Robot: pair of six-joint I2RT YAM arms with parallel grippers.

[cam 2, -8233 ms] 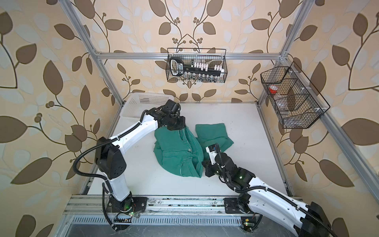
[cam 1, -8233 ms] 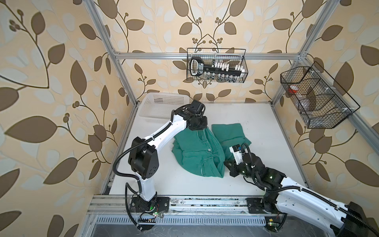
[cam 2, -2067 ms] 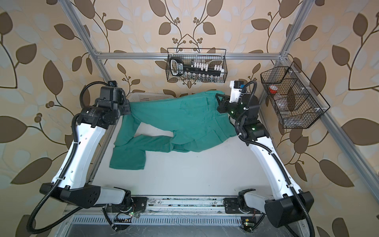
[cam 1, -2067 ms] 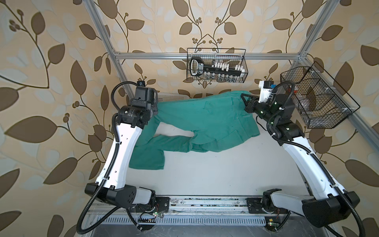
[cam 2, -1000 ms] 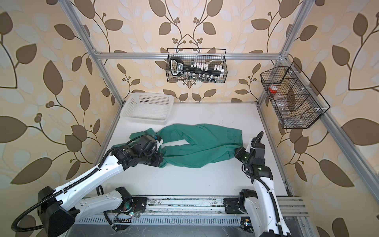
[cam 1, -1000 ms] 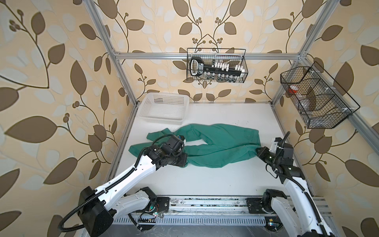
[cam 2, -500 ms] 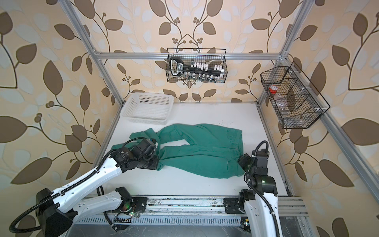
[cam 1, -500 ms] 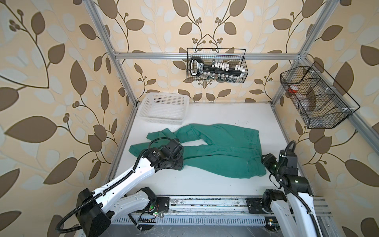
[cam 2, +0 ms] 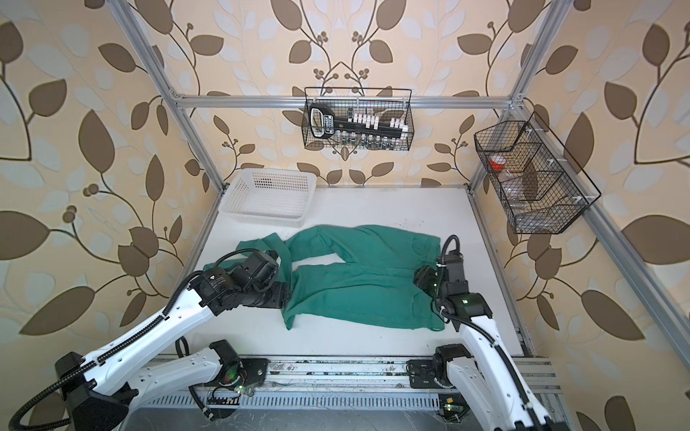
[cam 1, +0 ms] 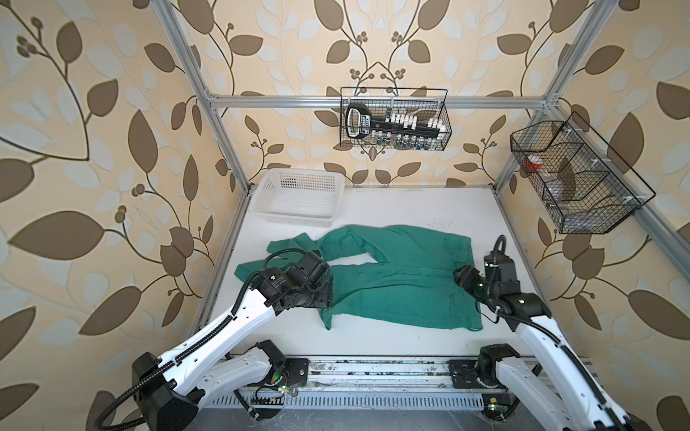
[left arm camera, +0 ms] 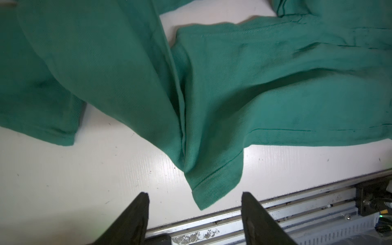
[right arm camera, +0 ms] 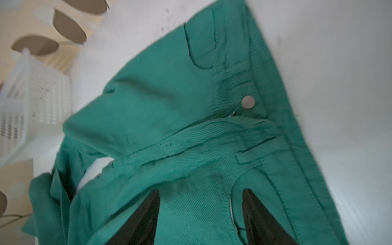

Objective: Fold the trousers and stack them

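My left jaws and right jaws stand parted, empty, at the trousers (cam 1: 395,283) spread on the white surface (cam 1: 410,205); leaf-patterned walls (cam 1: 112,149) enclose it.

A: From where do the top views look?
B: From high above the trousers (cam 1: 395,280), steeply down and toward the back wall. Both top views take in nearly the same scene — whole table (cam 2: 373,209), both arms, the basket (cam 2: 269,220) beyond the trousers.
A: And the wrist cameras?
B: Very near the cloth. The left one looks past the left gripper (left arm camera: 194,194) at a leg hem and the front rail (left arm camera: 275,214) just beside it. The right one looks past the right gripper (right arm camera: 201,191) along the waistband toward the basket — blurred, but shared with the views overhead.
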